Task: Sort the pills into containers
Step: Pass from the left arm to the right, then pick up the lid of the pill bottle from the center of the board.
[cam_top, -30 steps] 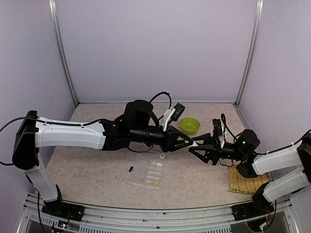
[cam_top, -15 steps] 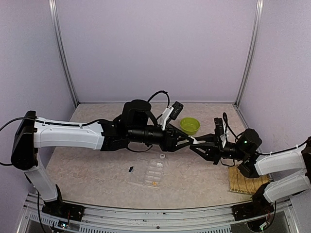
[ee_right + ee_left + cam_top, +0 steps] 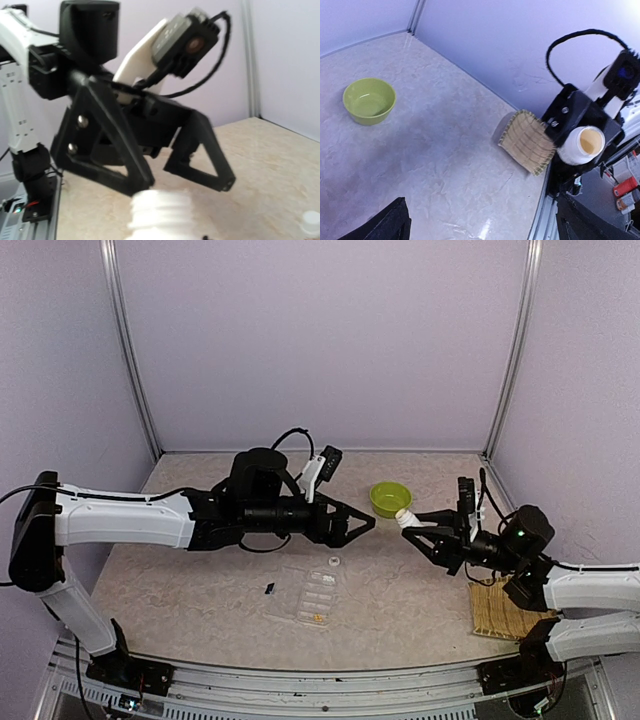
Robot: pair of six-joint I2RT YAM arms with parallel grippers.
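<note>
A: Well, jaws first. How do they stand?

B: The left gripper point(image 3: 362, 527) is released and spread wide, with nothing between its fingers point(image 3: 122, 145). The right wrist camera shows both black triangular fingers gaping toward it, a little blurred. The right gripper point(image 3: 414, 526) is grasping a white bottle point(image 3: 403, 517).

A: Is the bottle capped?

B: No. Its threaded neck is bare, and the left wrist view looks straight into the open mouth, which is cream-yellow inside. Whether that colour is pills, I cannot tell. In the top view the bottle lies roughly level. Its mouth points to 9 o'clock, toward the left gripper, and there is a gap between the two.

A: What is nearest to it?

B: A green bowl point(image 3: 390, 498), at the bottle's 11 o'clock and just beside it in the top view.

A: And the pill box?

B: The pill box point(image 3: 312, 595) lies flat on the table point(image 3: 200, 580) at the left gripper's 7 o'clock, and neither gripper touches it. Yellowish pills point(image 3: 318, 618) sit in the compartment at its 6 o'clock end. One small dark object point(image 3: 269, 588) lies on the table at the box's 9 o'clock, just beside it. A small white cap point(image 3: 333, 562) rests at the box's 1 o'clock corner; whether it is touching or only beside, I cannot tell.

A: Anything further out?

B: A woven mat point(image 3: 505, 608) at the right gripper's 4 o'clock, near the table's edge, partly under the right arm.
</note>
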